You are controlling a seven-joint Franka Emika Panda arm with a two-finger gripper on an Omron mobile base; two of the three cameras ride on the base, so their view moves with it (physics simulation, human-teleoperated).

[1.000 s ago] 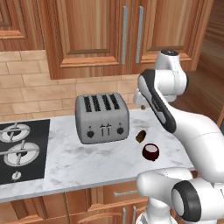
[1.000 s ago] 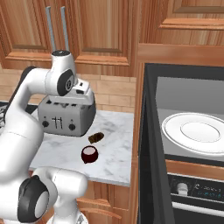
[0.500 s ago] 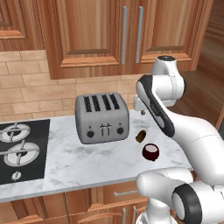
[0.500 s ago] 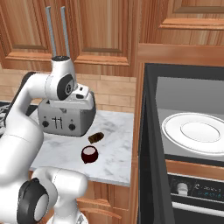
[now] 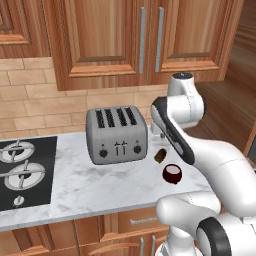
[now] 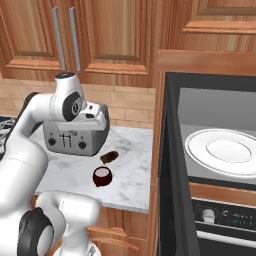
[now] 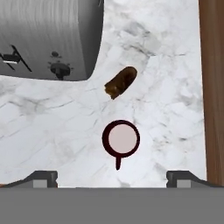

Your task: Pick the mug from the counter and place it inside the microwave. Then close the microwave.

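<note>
Mug (image 7: pixel 121 138): small, dark red, upright on counter (image 5: pixel 75 185) near its front-right edge, mouth up, handle toward the front edge. Likely rigid, light, glazed, so slippery; best taken across the rim/body, clear of the handle. Brown lump (image 7: pixel 120 82) just beyond, toaster (image 5: pixel 116 135) far-left. Gripper (image 7: pixel 112 177) above, jaws wide apart, holding nothing. Microwave (image 6: pixel 210 120) to the right, door open.

We see a glossy white arm (image 5: pixel 200 150) of rounded segments with dark joint bands, rising from a rounded white base (image 6: pixel 70 215).
</note>
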